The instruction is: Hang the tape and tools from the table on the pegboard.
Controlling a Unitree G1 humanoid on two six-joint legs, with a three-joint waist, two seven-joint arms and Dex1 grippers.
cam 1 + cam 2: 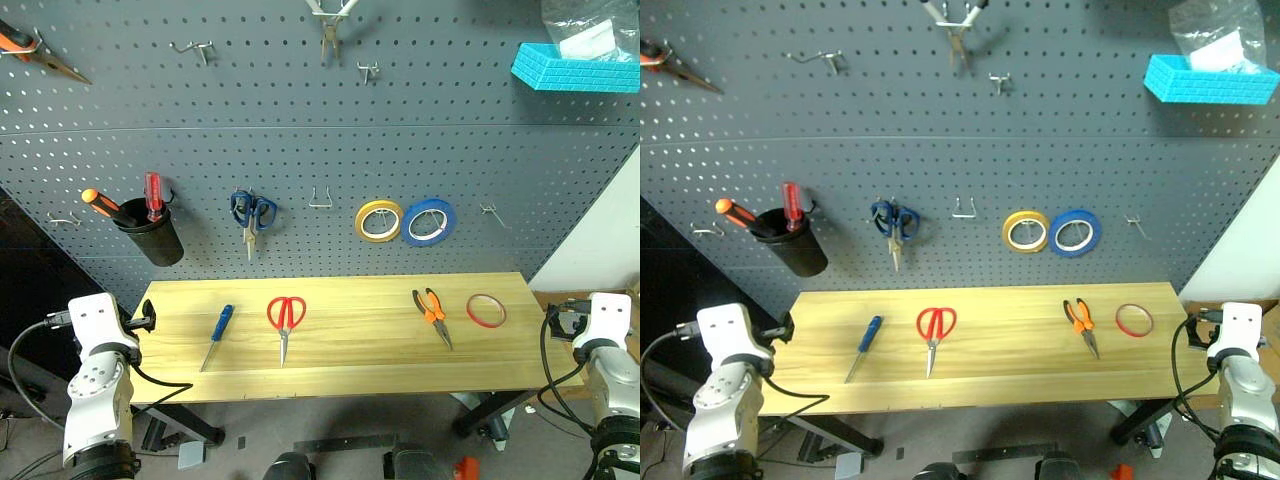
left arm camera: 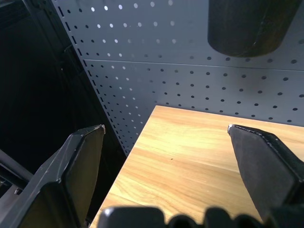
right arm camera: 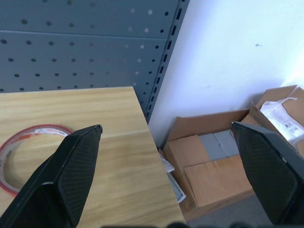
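On the light wooden table [image 1: 350, 375] lie, from left to right, a blue-handled screwdriver [image 1: 217, 335], red-handled scissors [image 1: 285, 318], orange-and-black pliers [image 1: 433, 314] and a thin red tape ring [image 1: 486, 311]. Behind them rises the dark grey pegboard [image 1: 300, 150] with its hooks. My left gripper [image 2: 166, 127] is open at the table's left end, with nothing between its fingers. My right gripper [image 3: 166, 126] is open at the table's right end. The tape [image 3: 35, 128] lies on the table just beside its inner finger.
On the pegboard hang a black cup [image 1: 152, 238] holding two screwdrivers, blue-handled scissors [image 1: 251, 212], a yellow roll [image 1: 379, 220], a blue roll [image 1: 429, 221] and a cyan basket [image 1: 575, 68]. An empty hook [image 1: 320, 200] is between scissors and rolls. Cardboard boxes [image 3: 223, 161] lie on the floor past the table's right end.
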